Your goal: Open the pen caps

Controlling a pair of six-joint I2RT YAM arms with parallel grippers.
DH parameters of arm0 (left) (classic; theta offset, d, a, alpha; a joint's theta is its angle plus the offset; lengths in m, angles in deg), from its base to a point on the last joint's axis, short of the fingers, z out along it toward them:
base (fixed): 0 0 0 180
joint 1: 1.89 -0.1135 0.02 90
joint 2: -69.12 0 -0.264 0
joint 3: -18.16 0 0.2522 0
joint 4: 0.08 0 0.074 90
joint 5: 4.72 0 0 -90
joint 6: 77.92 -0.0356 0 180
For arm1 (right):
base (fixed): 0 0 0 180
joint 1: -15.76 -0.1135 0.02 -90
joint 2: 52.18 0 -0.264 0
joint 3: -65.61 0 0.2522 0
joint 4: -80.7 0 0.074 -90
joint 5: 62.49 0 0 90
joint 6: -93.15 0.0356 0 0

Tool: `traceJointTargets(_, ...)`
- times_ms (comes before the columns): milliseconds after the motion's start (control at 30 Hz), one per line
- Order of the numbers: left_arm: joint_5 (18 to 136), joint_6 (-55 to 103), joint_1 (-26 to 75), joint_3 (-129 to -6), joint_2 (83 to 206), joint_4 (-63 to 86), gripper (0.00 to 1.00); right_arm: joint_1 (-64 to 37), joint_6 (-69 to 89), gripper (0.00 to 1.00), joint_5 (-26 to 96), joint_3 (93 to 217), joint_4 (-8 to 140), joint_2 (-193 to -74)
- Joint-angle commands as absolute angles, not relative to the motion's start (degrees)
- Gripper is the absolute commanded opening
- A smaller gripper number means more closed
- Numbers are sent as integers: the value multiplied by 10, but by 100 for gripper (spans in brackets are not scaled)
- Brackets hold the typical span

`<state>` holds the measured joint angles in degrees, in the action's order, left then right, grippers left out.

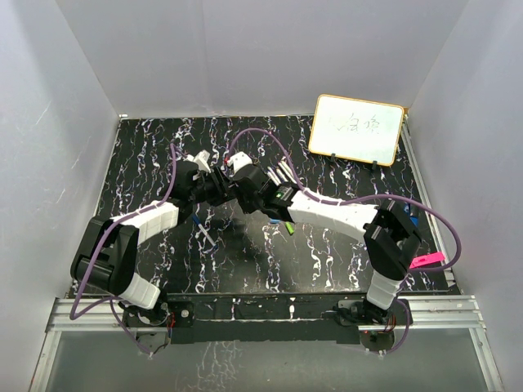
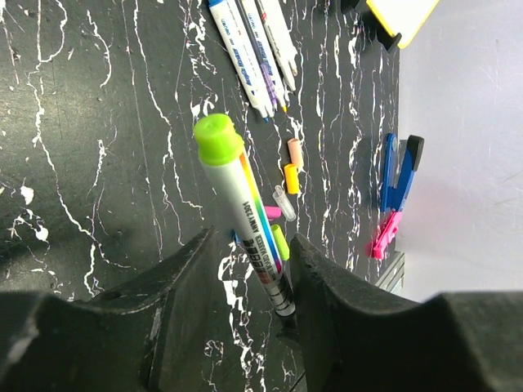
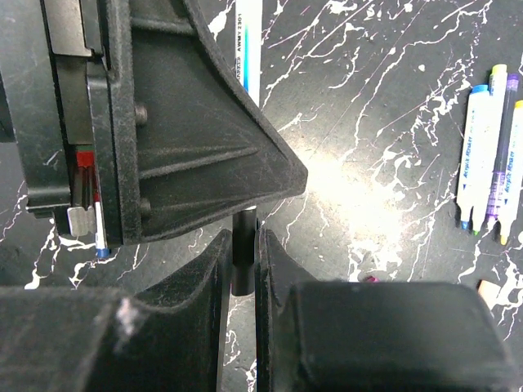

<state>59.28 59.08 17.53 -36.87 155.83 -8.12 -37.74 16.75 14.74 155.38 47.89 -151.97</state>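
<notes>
A white-barrelled pen [image 2: 245, 212] with a rainbow stripe and a green far end [image 2: 217, 137] stands between the fingers of my left gripper [image 2: 253, 245]. It leans on the right finger [image 2: 327, 286], with a gap to the left one, so the jaws are open around it. My right gripper [image 3: 243, 237] is shut on the pen's black cap [image 3: 243, 263], just below the left gripper's finger [image 3: 204, 155]. The two grippers meet mid-table [image 1: 225, 184]. Four more pens [image 2: 253, 57] lie side by side beyond. Loose caps lie near them: orange [image 2: 295, 153], yellow [image 2: 290, 178] and green [image 2: 280, 242].
A small whiteboard [image 1: 357, 128] stands at the back right. A blue chunky object [image 2: 388, 171] and a pink clip [image 2: 384, 235] lie by the right edge. Another pen [image 1: 204, 233] lies alone near the left arm. White walls close in three sides.
</notes>
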Motion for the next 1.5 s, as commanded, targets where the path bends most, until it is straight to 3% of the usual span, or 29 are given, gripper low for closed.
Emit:
traceJointTargets(0,610,593,177,-373,1547,-86,38,-375,169,2,155,1545,507,-1483)
traceJointTargets(333,611,603,177,-371,1547,-99,29,-376,172,2,159,1528,508,-1476)
traceJointTargets(567,596,609,178,-369,1556,-112,0,-375,170,2,162,1529,510,-1477)
traceJointTargets(633,595,609,177,-370,1557,-111,0,-376,169,16,160,1530,510,-1477)
traceJointTargets(700,597,606,178,-371,1556,-106,0,-376,170,45,155,1529,509,-1477)
traceJointTargets(733,598,605,177,-371,1554,-104,0,-376,170,53,151,1529,510,-1476)
traceJointTargets(833,602,605,178,-372,1549,-100,0,-376,169,62,146,1530,510,-1475)
traceJointTargets(1033,598,618,178,-372,1542,-108,0,-376,170,63,154,1535,511,-1486)
traceJointTargets(1467,585,648,179,-368,1520,-129,0,-372,169,48,173,1550,528,-1536)
